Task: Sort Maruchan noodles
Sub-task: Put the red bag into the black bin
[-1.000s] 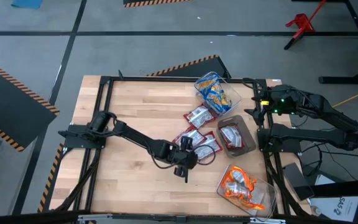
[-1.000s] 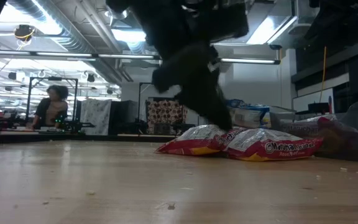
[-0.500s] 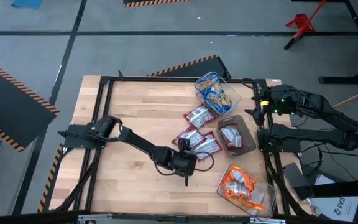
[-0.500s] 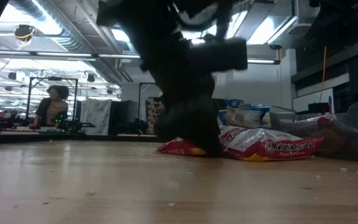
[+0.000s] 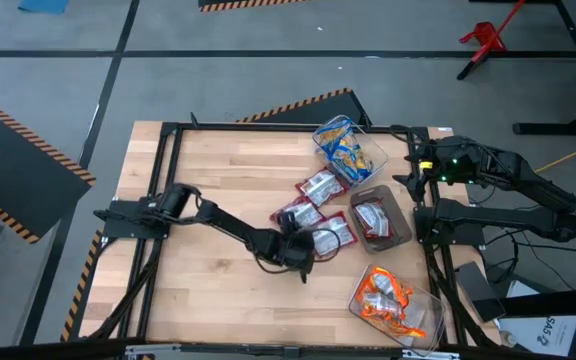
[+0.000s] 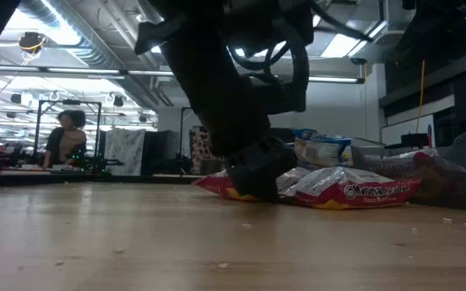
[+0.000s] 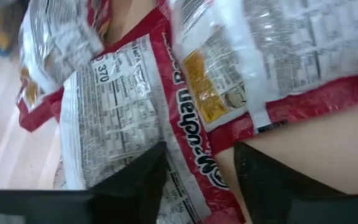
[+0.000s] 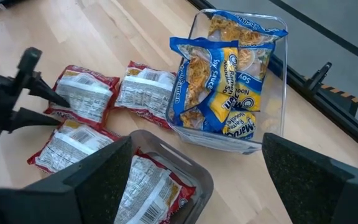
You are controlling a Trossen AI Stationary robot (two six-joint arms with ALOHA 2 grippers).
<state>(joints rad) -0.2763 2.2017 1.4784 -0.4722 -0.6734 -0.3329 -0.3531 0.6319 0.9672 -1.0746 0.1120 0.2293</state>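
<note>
The left hand point(image 5: 299, 252) was down at the loose red packets point(image 5: 313, 222) near the middle of the tabletop point(image 5: 218, 180), and it was far the nearer of the two hands to them. In the left wrist view its two dark fingers point(image 7: 135, 180) stood apart, astride the red edge of one packet point(image 7: 135, 118), with that packet's long axis running away between them; whether they had yet closed firmly on it could not be told. The low view showed the hand low over the nearest red packet point(image 6: 241, 186), at or just above the wood. The right hand point(image 8: 185, 180) waited at the right edge of the tabletop with its fingers wide apart, holding nothing. Other red packets lay in the dark grey tub point(image 5: 398, 212), just to the right of the loose ones, which in my judgement was the destination. Blue and yellow packets filled the clear tub point(image 5: 376, 150) beyond it, and orange ones the nearer clear tub point(image 5: 423, 298).
</note>
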